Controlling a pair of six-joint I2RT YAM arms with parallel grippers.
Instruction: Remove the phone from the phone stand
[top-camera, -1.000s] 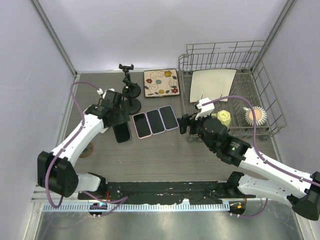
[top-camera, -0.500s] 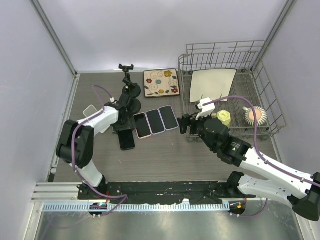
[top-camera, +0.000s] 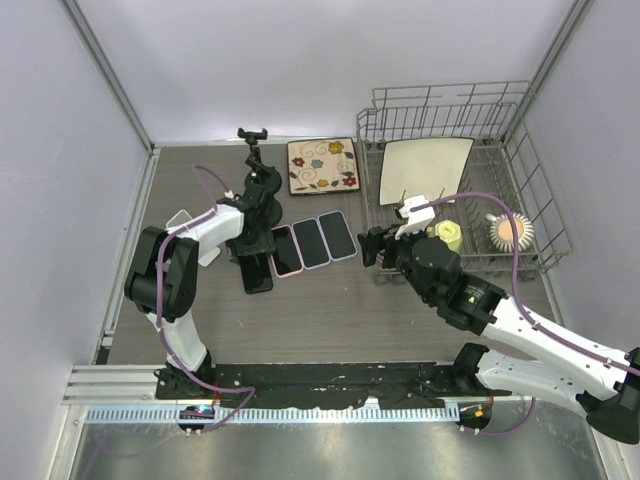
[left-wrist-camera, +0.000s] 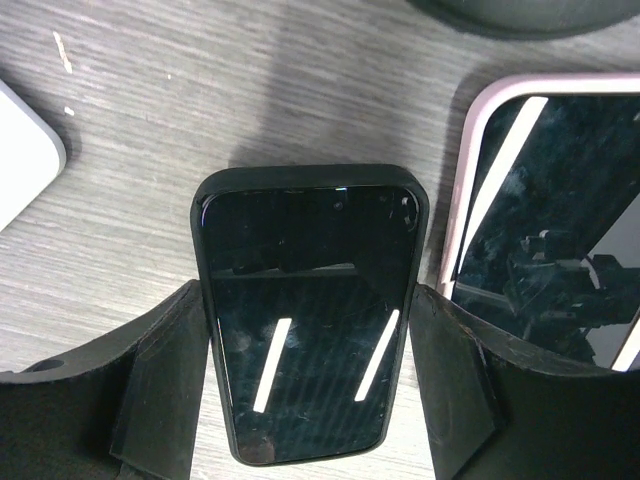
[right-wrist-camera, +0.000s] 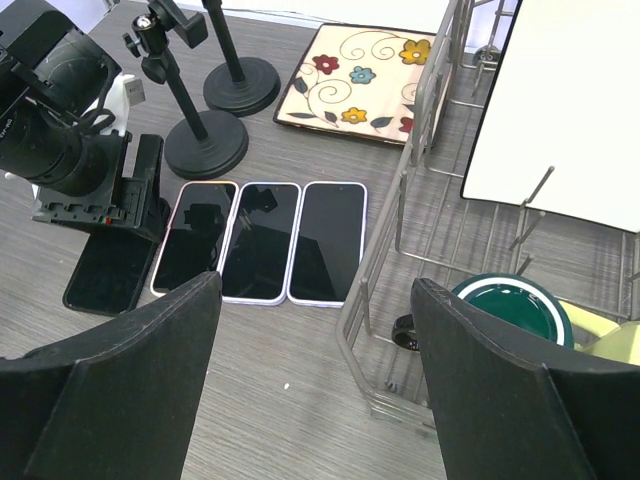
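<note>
A black phone (left-wrist-camera: 305, 310) lies low at the table between my left gripper's fingers (left-wrist-camera: 160, 380), which press on both its long edges. In the top view the left gripper (top-camera: 252, 250) holds this phone (top-camera: 258, 276) just left of a pink-cased phone (top-camera: 285, 250). Two black phone stands (top-camera: 266, 184) are behind it, and the rear one's clamp (top-camera: 253, 133) is empty. My right gripper (top-camera: 372, 248) is open and empty, hovering near the dish rack; its wrist view shows the black phone (right-wrist-camera: 105, 270) and both stands (right-wrist-camera: 205, 145).
Three phones lie side by side (top-camera: 312, 241). A floral tile (top-camera: 322, 165) sits at the back. A wire dish rack (top-camera: 520, 160) on the right holds a white plate (top-camera: 425, 168) and a yellow cup (top-camera: 448, 236). A white device (top-camera: 180, 220) lies at the left.
My left arm has folded in, and its gripper has carried the black phone right, close beside the pink-cased phone. The right arm has barely moved.
</note>
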